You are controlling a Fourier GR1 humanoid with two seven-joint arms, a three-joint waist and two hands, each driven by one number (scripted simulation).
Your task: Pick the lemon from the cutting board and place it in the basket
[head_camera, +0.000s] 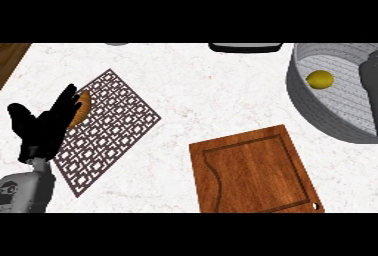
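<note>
Lemon [320, 79] sits inside the basket [310, 107] at upper right — cutting board [255, 172] at lower centre is bare, so placement looks done. Left hand [43, 129] rests at left edge, fingers apart and upright; right hand's fingers can't be made out — only a grey forearm [368, 85] shows over the basket.

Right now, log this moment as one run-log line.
lemon: in basket | cutting board: bare | left hand: open, resting over patterned mat | right hand: unclear
</note>
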